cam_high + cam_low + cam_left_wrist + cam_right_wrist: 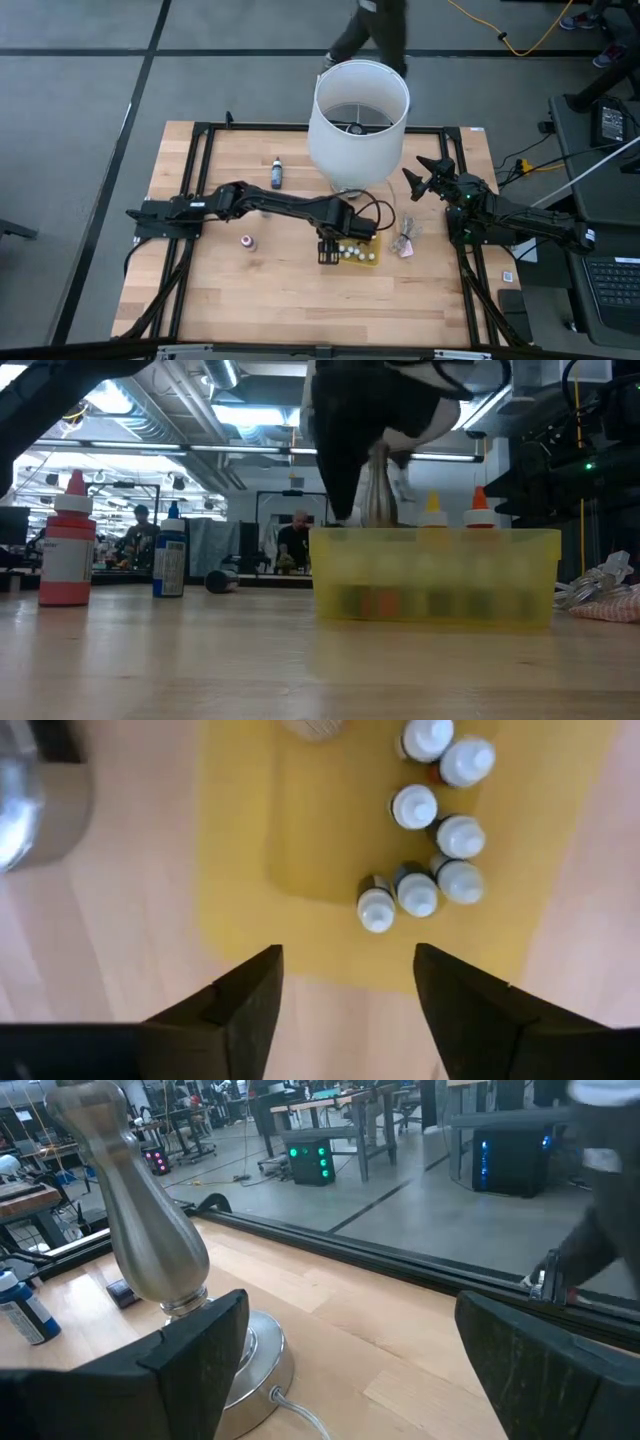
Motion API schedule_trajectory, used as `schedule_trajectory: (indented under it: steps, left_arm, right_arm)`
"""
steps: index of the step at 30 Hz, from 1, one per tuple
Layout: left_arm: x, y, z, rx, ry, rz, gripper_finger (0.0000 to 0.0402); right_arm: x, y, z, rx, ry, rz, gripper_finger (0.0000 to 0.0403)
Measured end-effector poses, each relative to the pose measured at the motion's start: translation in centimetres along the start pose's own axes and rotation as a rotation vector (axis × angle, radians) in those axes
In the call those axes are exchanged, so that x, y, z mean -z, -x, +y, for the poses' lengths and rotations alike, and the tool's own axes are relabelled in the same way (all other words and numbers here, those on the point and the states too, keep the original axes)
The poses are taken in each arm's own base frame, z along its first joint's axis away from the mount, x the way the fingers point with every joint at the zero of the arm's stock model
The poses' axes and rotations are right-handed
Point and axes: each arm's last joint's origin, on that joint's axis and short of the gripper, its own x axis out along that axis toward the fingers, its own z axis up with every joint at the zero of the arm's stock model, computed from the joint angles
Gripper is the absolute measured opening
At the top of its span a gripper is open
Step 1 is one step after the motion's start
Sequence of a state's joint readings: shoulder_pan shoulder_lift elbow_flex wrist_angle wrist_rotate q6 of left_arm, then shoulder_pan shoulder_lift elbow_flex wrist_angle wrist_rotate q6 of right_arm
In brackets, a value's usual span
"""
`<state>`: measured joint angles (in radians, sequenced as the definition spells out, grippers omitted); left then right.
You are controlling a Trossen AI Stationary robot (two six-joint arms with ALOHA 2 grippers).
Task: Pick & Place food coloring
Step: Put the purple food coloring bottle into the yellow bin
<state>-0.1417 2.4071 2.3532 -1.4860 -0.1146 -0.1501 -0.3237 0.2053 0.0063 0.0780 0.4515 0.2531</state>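
Observation:
The food coloring is a set of tiny bottles. Several white-capped ones [430,840] stand clustered in a flat yellow tray [300,840] at the table's middle [372,243]. In the low view, yellow and orange tips [432,510] stick up above the tray wall [435,575]. A red-capped bottle [247,241] and a blue bottle [277,172] stand apart on the wood. My left gripper [348,990] hovers open over the tray's left edge [328,250], pointing down, its fingers beside the cluster and touching nothing. My right gripper [420,175] waits open at the right, near the lamp.
A table lamp with a white shade [358,120] and a metal base [150,1250] stands just beyond the tray. The lamp's bundled clear cord [405,240] lies to the tray's right. A person walks past the far edge [370,25]. Bare wood lies along the near side.

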Motion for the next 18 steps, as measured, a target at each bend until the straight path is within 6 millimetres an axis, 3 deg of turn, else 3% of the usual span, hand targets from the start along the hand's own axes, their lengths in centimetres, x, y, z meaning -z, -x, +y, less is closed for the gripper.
schedule_trajectory:
  steps: [5, 9, 11, 18]
  left_arm:
    - [0.7, 1.9, 0.3, -0.013, 0.148, -0.033, 0.0241]
    - [1.6, 1.4, 0.0, -0.026, 0.198, 0.010, 0.0254]
    - [2.3, 1.2, -0.2, -0.032, 0.209, 0.032, 0.0259]
    - [5.6, 3.5, -0.1, -0.008, 0.289, -0.113, 0.0265]
  right_arm:
    - [0.0, 0.0, 0.0, 0.000, 0.000, 0.000, 0.0355]
    - [0.0, 0.0, 0.0, 0.000, 0.000, -0.001, 0.0355]
    - [0.0, 0.0, 0.0, 0.000, 0.000, 0.000, 0.0355]
    - [0.0, 0.0, 0.0, 0.000, 0.000, 0.000, 0.0355]
